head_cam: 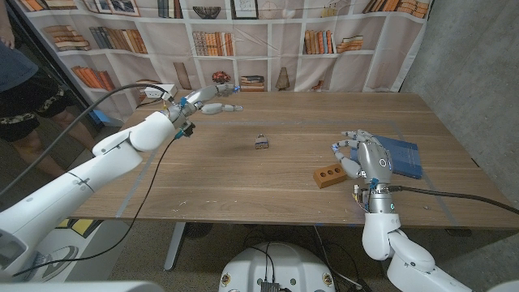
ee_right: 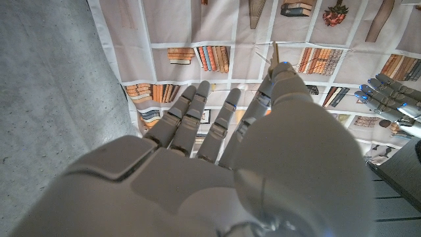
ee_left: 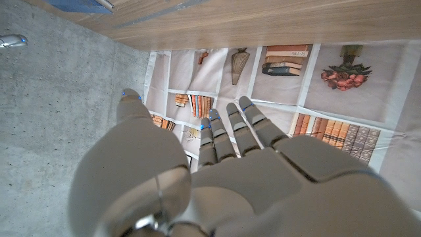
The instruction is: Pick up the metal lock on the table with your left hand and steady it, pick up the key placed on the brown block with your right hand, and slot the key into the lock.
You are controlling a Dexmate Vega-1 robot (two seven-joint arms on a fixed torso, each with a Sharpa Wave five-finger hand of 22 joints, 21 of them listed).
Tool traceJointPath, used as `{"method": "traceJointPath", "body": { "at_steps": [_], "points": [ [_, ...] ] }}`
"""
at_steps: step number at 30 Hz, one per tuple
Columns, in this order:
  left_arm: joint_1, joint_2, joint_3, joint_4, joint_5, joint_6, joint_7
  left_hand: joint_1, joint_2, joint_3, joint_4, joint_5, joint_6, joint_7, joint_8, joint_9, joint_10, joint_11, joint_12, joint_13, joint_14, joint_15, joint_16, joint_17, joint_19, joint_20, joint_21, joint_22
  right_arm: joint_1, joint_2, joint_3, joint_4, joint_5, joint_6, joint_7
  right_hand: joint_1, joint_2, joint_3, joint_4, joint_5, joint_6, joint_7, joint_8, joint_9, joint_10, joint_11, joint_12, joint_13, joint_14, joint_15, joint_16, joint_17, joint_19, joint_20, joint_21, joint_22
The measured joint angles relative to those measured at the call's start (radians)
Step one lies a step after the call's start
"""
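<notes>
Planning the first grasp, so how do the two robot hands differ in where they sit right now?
The left robot hand is stretched out near the table's far edge, away from the lock. The right robot hand is near the front, right beside the brown block, over a blue book. Both hold nothing, fingers apart.

Bookshelf-print backdrop [head_cam: 243,36] behind wooden table [head_cam: 243,174]

A lab: printed bookshelf backdrop [head_cam: 243,40], concrete wall [head_cam: 470,57], cabled robot arms.

Brown block [head_cam: 328,175], blue book [head_cam: 403,156], lock [head_cam: 261,143] seemingly grey.
</notes>
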Motion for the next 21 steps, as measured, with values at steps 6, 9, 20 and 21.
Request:
{"method": "traceJointPath", "body": {
  "at_steps": [6, 9, 20, 21],
  "points": [
    [-0.041, -0.004, 0.025, 0.01, 0.06, -0.011, -0.018, 0.0, 0.0, -0.002, -0.002, 0.0, 0.005, 0.005, 0.0, 0.0, 0.0, 0.0, 0.0, 0.0, 0.002, 0.002, 0.0, 0.0, 0.011, 0.0, 0.0, 0.0, 0.004, -0.003, 0.014, 0.007, 0.017, 0.01, -0.004, 0.003, 0.003, 0.0, 0.0, 0.0, 0.0, 0.0, -0.003, 0.001, 0.0, 0.0, 0.0, 0.0, 0.0, 0.0, 0.0, 0.0, 0.0, 0.0, 0.0, 0.0],
    [-0.046, -0.002, 0.028, 0.002, 0.088, -0.006, -0.017, 0.0, 0.0, -0.002, -0.002, 0.0, 0.005, 0.005, 0.0, 0.0, 0.0, 0.0, 0.0, 0.0, 0.002, 0.002, 0.0, 0.0, 0.011, 0.0, -0.001, -0.003, 0.009, -0.007, 0.02, 0.017, 0.026, 0.029, -0.01, 0.004, 0.004, -0.003, 0.003, 0.0, 0.0, 0.0, -0.003, 0.001, 0.0, 0.0, 0.0, 0.0, 0.0, 0.0, -0.003, 0.0, 0.0, 0.0, 0.0, 0.0],
    [-0.057, 0.005, 0.033, -0.006, 0.158, -0.016, 0.005, -0.003, -0.024, -0.014, -0.005, 0.001, 0.011, 0.0, 0.0, 0.0, 0.0, 0.0, 0.0, 0.0, 0.001, 0.002, 0.0, 0.0, 0.001, -0.002, -0.008, -0.003, 0.006, -0.017, 0.039, 0.032, 0.049, 0.081, -0.033, 0.004, 0.004, -0.012, 0.001, 0.0, 0.006, -0.006, -0.009, 0.001, 0.006, -0.005, -0.008, 0.0, 0.002, 0.002, -0.004, 0.0, 0.0, 0.0, 0.0, 0.0],
    [-0.068, 0.007, 0.036, -0.003, 0.166, -0.026, -0.001, -0.005, -0.026, -0.015, -0.007, 0.006, 0.011, 0.0, 0.0, 0.0, 0.0, 0.0, -0.001, 0.0, 0.001, 0.002, 0.0, 0.0, 0.001, -0.002, -0.012, -0.003, 0.001, -0.017, 0.042, 0.022, 0.049, 0.078, -0.033, 0.004, 0.004, -0.012, 0.001, 0.0, 0.005, -0.006, -0.009, 0.001, 0.005, -0.005, -0.008, 0.0, 0.002, 0.002, -0.004, 0.0, 0.0, 0.0, 0.0, 0.0]
  ]
}}
